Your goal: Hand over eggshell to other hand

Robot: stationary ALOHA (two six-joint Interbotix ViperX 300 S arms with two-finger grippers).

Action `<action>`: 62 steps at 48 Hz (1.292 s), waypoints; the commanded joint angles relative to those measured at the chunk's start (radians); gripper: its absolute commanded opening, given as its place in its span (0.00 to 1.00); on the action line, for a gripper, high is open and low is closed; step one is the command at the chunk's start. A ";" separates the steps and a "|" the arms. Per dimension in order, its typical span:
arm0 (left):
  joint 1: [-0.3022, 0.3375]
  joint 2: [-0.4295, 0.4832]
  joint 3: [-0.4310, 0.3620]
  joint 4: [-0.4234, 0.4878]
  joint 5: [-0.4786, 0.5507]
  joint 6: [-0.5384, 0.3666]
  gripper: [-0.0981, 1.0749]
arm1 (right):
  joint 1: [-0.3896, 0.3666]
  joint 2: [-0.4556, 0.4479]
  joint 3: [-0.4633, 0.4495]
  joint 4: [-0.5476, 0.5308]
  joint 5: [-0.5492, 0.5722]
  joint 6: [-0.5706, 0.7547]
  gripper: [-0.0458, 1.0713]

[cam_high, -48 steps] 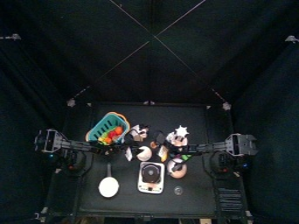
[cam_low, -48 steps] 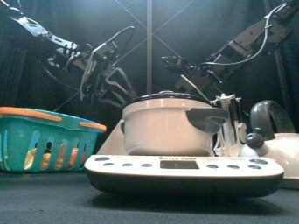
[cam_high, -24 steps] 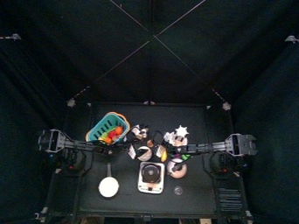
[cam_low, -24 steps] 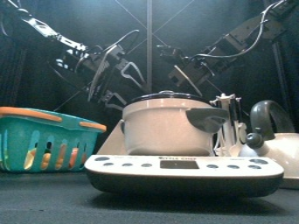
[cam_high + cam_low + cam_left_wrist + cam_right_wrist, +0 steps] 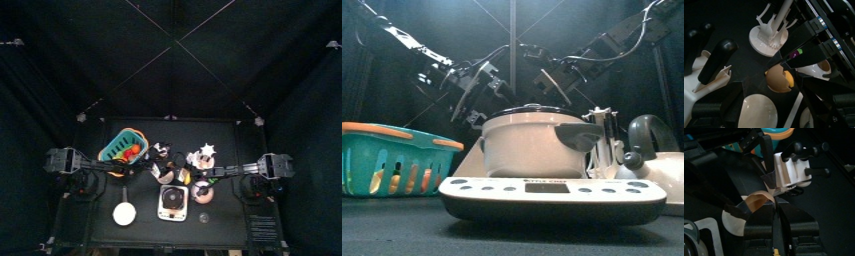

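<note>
Eggshell (image 5: 779, 80) held mid-air behind the cooker (image 5: 543, 140), between both pincers. Right pincer (image 5: 767, 190) clamped on eggshell (image 5: 747, 210). Left pincer (image 5: 476, 85) meets it over the counter (image 5: 227, 215); its jaws are open. Basket (image 5: 389, 155) sits left.

eggshell (image 5: 779, 80): tan half shell, hollow side showing, rim jagged
pose: held off the surface, tilted
place: between the two arms, behind the white cooker
right wrist view: tan eggshell (image 5: 754, 202) partly hidden behind black parts
</note>
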 commanded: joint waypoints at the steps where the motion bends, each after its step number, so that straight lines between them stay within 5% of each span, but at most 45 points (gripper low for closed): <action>1: 0.002 0.003 -0.029 0.000 -0.008 0.002 0.96 | 0.002 -0.025 -0.025 -0.005 0.003 0.000 0.42; 12: -0.003 0.006 -0.038 0.014 -0.008 0.003 0.91 | 0.002 -0.021 -0.028 -0.005 0.006 0.000 0.42; 34: -0.002 0.000 -0.031 0.011 -0.003 0.000 0.65 | 0.002 -0.021 -0.029 -0.005 0.009 0.000 0.43; 55: -0.003 -0.008 -0.018 0.009 -0.003 0.000 0.64 | 0.018 -0.031 -0.017 -0.005 0.008 -0.002 0.65; 62: -0.002 -0.011 -0.012 0.009 -0.003 0.000 0.64 | 0.025 -0.057 -0.002 -0.005 0.009 -0.002 0.66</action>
